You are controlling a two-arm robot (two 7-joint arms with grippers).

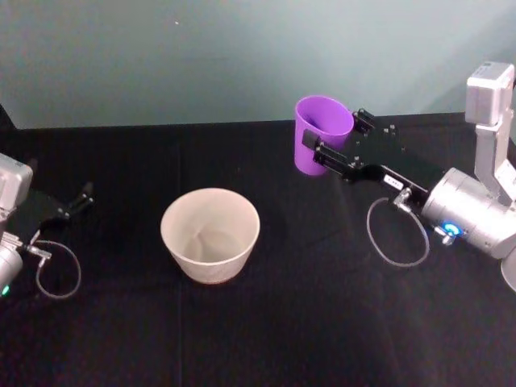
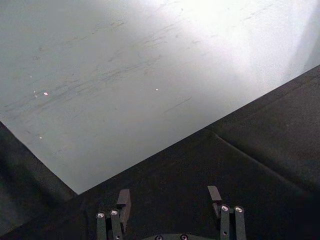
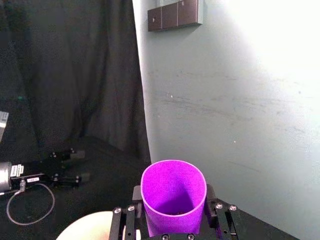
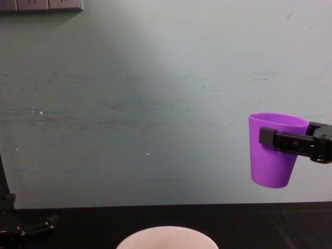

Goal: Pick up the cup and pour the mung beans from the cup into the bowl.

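Working over a black cloth-covered tabletop (image 1: 322, 322). Found wide round white bowl (image 1: 205, 262) standing left of centre, looking empty inside from the head view. Logged small bright purple plastic cup (image 1: 322, 121) upright, hanging clear of the tabletop, off to the bowl's right and farther back, not yet over it. Gripped across the upper wall by right claw (image 1: 334, 133), closed against both sides. Noted left claw (image 1: 81, 197) parked low at the tabletop's left side, spread wide, holding nothing. Cannot make out the mung beans down inside the cup. Risk of scattering beans over the cloth if tipped before reaching the bowl's rim; of slipping in the grip on rotation, given the smooth tapered wall; of bouncing grains out if poured from this height.
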